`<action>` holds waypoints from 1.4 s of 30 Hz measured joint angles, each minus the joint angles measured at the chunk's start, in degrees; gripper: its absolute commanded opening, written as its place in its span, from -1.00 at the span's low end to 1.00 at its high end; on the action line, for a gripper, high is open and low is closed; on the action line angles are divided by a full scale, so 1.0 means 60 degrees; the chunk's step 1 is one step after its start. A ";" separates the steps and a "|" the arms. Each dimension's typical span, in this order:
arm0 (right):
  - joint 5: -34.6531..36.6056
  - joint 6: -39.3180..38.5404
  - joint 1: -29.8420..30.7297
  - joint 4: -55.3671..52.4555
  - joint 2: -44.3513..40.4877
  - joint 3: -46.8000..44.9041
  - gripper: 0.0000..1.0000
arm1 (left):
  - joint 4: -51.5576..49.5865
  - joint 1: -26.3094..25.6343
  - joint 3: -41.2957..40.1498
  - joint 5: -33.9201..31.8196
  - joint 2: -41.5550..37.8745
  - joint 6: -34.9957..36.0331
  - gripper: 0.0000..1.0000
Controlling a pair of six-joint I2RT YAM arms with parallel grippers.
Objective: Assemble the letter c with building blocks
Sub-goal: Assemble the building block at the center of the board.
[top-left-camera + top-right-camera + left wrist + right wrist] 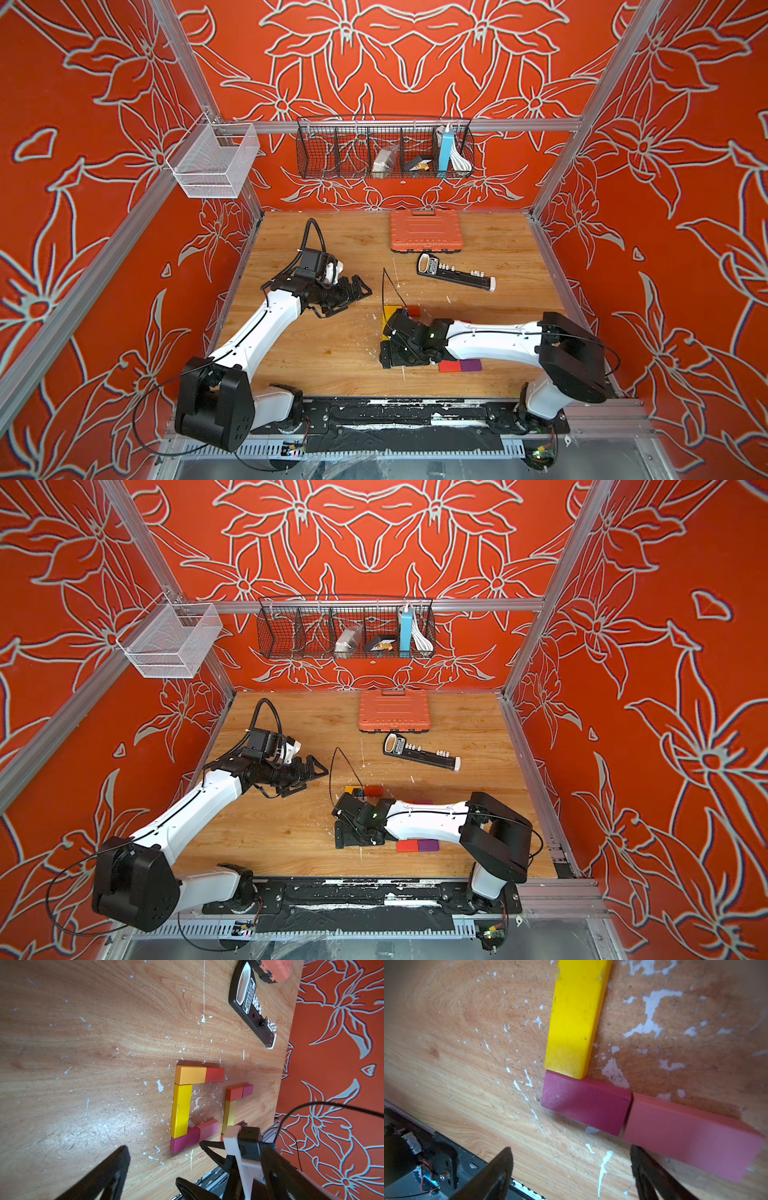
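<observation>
The building blocks lie flat on the wooden table (324, 345). In the left wrist view an orange block (191, 1074), a red block (215, 1075), a long yellow block (180, 1109), a magenta block (184, 1141) and a pink block (208, 1128) form a C. Beyond it lies a smaller set, partly hidden. My right gripper (571, 1148) (386, 345) stands open just beside the magenta block (583, 1105) and pink block (691, 1138), holding nothing. My left gripper (357, 297) (196, 1148) hangs open to the left, apart from the blocks. A red block (450, 365) and purple block (471, 365) show under the right arm.
An orange ribbed case (426, 230) lies at the back of the table, with a long black bar with white pegs (455, 274) in front of it. A black wire basket (384, 149) and a white mesh basket (214, 160) hang on the frame.
</observation>
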 measured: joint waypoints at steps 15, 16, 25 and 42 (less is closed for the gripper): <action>0.0423 -0.0295 -0.1497 -0.0627 -0.2036 -0.1053 0.86 | -0.0051 0.0000 -0.0466 0.0062 -0.0342 -0.0222 0.97; 0.0426 -0.0306 -0.1501 -0.0648 -0.2036 -0.1104 0.86 | -0.0047 0.0000 -0.0481 0.0076 -0.0342 -0.0244 0.97; 0.0222 -0.0379 -0.1508 -0.0554 -0.1814 -0.1180 0.86 | -0.0036 0.0000 -0.0535 0.0124 -0.0350 -0.0328 0.97; -0.0211 -0.0386 -0.1512 -0.0058 -0.1198 -0.1180 0.85 | 0.0066 0.0000 -0.0535 0.0160 -0.0350 -0.0361 0.97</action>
